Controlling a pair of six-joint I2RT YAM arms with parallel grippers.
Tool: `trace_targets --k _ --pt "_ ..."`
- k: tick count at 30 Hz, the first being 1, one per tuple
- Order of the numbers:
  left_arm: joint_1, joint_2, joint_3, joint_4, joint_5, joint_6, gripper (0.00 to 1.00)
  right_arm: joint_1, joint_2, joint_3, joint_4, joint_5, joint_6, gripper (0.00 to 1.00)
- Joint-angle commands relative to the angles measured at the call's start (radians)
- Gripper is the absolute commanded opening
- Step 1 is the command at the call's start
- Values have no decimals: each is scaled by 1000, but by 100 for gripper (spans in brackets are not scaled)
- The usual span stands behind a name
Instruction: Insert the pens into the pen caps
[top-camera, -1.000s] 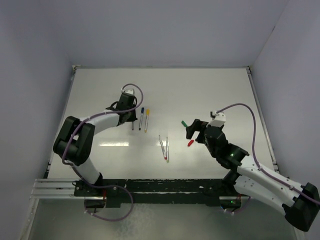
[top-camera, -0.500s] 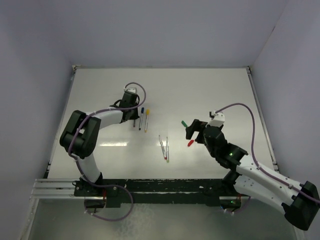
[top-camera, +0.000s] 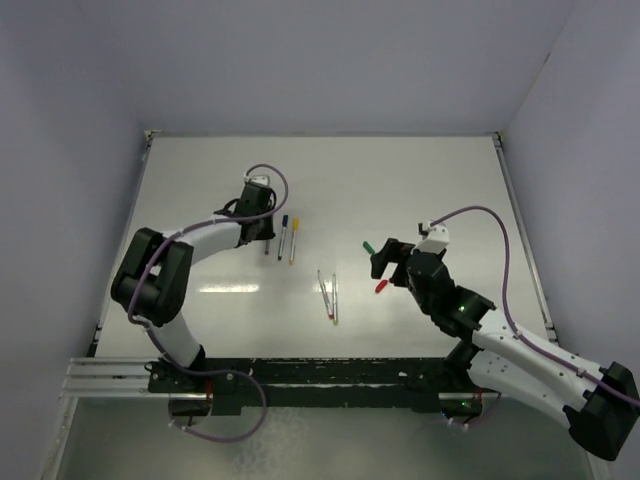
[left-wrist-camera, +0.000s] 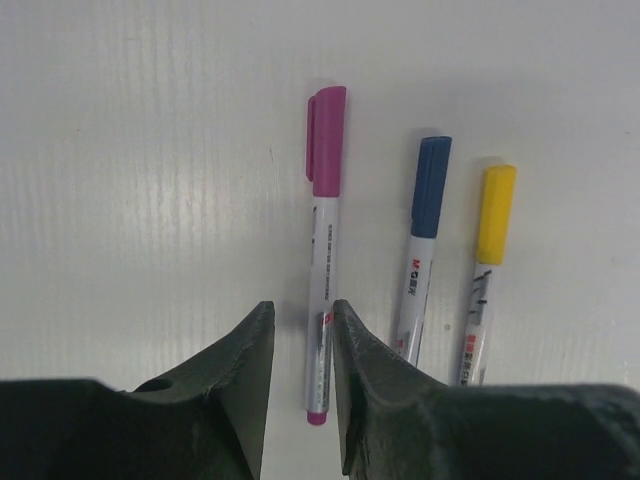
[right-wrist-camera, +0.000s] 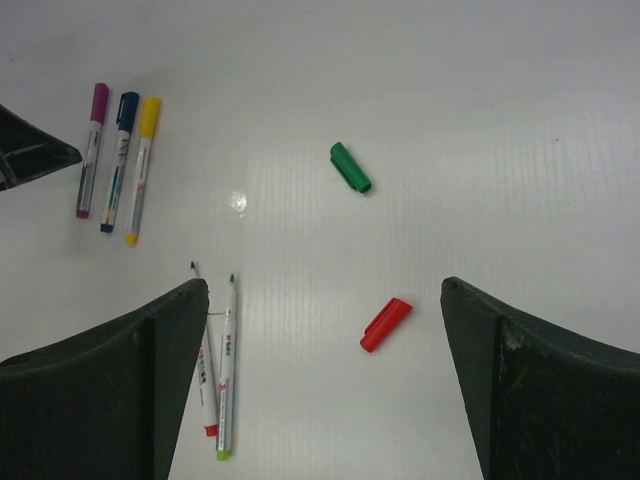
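Three capped pens lie side by side: one with a purple cap, one blue, one yellow. My left gripper hovers over the purple pen's rear end, jaws slightly apart and holding nothing; in the top view it is beside these pens. Two uncapped pens, green-tipped and red-tipped, lie together. A loose green cap and a red cap lie on the table. My right gripper is wide open and empty above the red cap.
The white table is walled by pale panels on three sides. The two uncapped pens lie mid-table between the arms. The green cap and red cap sit just by my right gripper.
My left arm's elbow swung right and back again while its gripper stayed by the purple pen. The right arm and the other pens and caps stayed put; the purple pen shifted slightly toward the back.
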Motion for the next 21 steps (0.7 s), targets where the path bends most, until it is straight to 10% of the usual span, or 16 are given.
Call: trace_targets --k 1,12,21 --pt "0 -181 -35 4 -19 11 33 1 -1 -4 43 -11 2 100" --pt "-37 -531 -236 34 160 -8 34 0 5 -54 61 49 61 100" --pt "-352 -541 -334 40 109 -138 37 -1 27 -27 -23 136 71 100"
